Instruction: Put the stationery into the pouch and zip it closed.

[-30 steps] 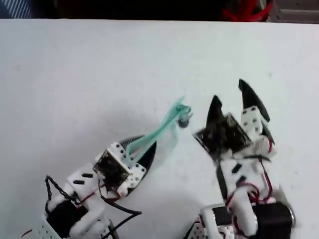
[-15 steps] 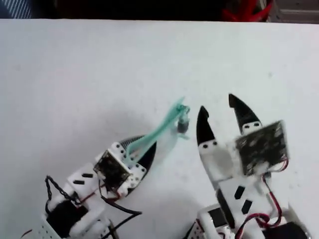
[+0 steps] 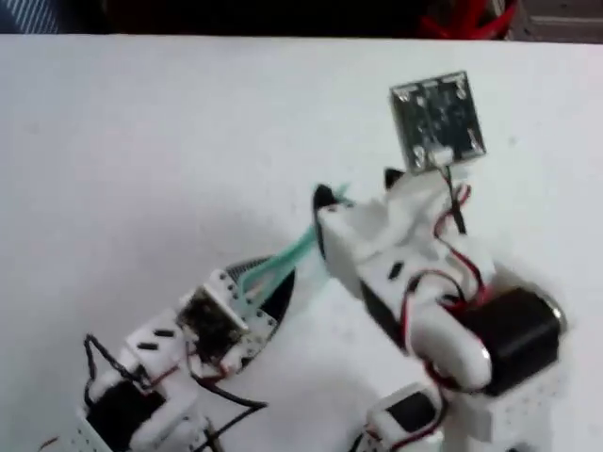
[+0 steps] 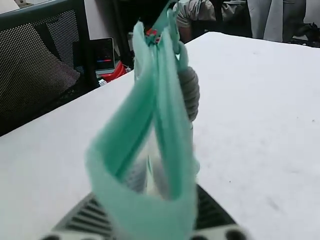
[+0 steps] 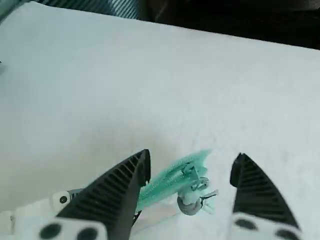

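A teal mesh pouch [image 3: 287,257] is held up above the white table, and my left gripper [image 3: 261,283] is shut on its near end. In the left wrist view the pouch [image 4: 150,150] rises from between the jaws, with a grey zipper pull [image 4: 189,91] at its far end. My right gripper [image 3: 356,186] hangs open over that far end. In the right wrist view its black fingers [image 5: 127,182] stand either side of the pouch tip [image 5: 172,180] and the zipper pull [image 5: 192,200], not touching them. I see no loose stationery.
The white table [image 3: 141,141] stretches bare to the left and towards the far edge. A red object [image 3: 462,19] lies beyond that edge. A black mesh chair [image 4: 40,70] stands past the table in the left wrist view.
The right arm has swung forward and left, bringing its open gripper from beside the pouch's zipper end to above it. The left arm has kept still with the pouch.
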`<state>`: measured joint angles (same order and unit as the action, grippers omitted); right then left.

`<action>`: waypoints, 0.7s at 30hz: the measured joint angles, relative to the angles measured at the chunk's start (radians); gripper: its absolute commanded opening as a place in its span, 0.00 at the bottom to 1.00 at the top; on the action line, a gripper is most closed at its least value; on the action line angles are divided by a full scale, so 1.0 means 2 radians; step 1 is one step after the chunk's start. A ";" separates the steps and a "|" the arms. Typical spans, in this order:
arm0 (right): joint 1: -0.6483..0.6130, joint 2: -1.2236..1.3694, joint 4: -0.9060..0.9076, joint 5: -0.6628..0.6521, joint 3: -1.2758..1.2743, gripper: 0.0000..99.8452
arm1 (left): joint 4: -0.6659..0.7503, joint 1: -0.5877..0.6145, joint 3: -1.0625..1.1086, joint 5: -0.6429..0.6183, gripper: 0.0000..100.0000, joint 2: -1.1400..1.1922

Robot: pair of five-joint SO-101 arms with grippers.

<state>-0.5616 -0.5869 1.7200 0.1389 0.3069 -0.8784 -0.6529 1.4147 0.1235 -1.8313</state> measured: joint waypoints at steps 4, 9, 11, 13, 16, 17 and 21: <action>0.001 0.012 0.000 0.000 -0.025 0.23 | 0.020 0.000 0.013 0.001 0.02 -0.001; 0.016 0.030 0.000 0.000 -0.026 0.23 | 0.029 0.000 0.018 0.001 0.02 -0.001; 0.033 0.039 0.000 0.000 -0.026 0.23 | 0.029 0.000 0.018 0.001 0.02 -0.001; 0.049 0.047 0.000 0.000 -0.026 0.23 | 0.029 0.000 0.018 0.001 0.02 -0.001; 0.066 0.046 0.000 0.000 -0.026 0.23 | 0.029 0.000 0.018 0.001 0.02 -0.001; 0.069 0.046 0.000 0.000 -0.028 0.22 | 0.029 0.000 0.018 0.002 0.02 -0.001; 0.071 0.045 -0.002 -0.021 -0.058 0.13 | 0.029 0.000 0.018 0.002 0.02 -0.001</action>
<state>-0.4204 -0.4964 1.7154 0.0974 0.1903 -0.8201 -0.6529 1.4515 0.1266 -1.8328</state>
